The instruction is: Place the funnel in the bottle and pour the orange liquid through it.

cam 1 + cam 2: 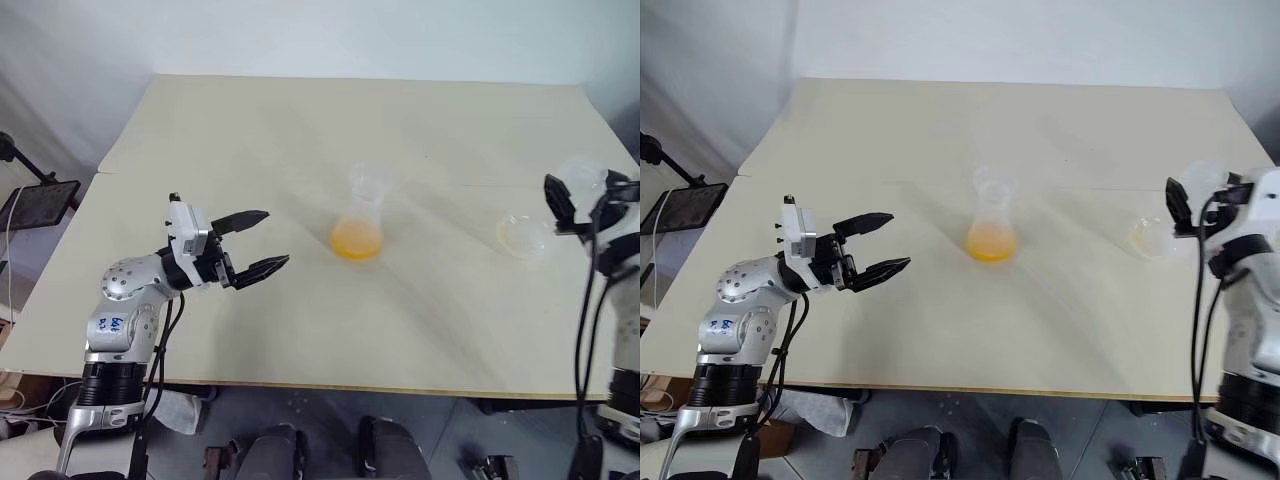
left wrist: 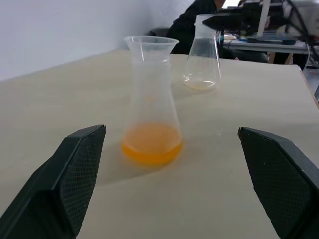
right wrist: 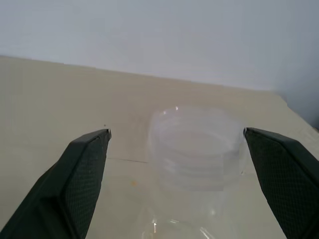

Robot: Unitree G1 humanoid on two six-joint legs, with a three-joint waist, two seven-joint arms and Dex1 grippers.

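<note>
The bottle (image 1: 357, 225) stands upright near the middle of the worktop (image 1: 300, 330), its long axis vertical. The orange liquid (image 1: 356, 240) is pooled in its base, and what looks like the funnel (image 2: 151, 46) sits flared in its mouth. The left gripper (image 1: 276, 238) is the nearer of the two. Its fingers are spread wide and empty, pointing roughly level across the worktop, with the bottle at about 3 o'clock from them in the head view and a clear stretch of bare surface between. In the left wrist view the bottle sits between the two fingers, a little towards one side, so a straight reach would probably bracket its lower body. The wide-mouthed flask (image 1: 525, 238) stands well apart at about 3 o'clock from the bottle, upright, with only a faint trace of liquid at its bottom, so the pour looks finished. The right gripper (image 3: 177, 131) is at that flask, its fingers spread to either side of the rim and apart from it, pinching nothing. Nothing stands between the left gripper and the bottle. The main risk I see is knocking the loose funnel or tipping the narrow bottle.
</note>
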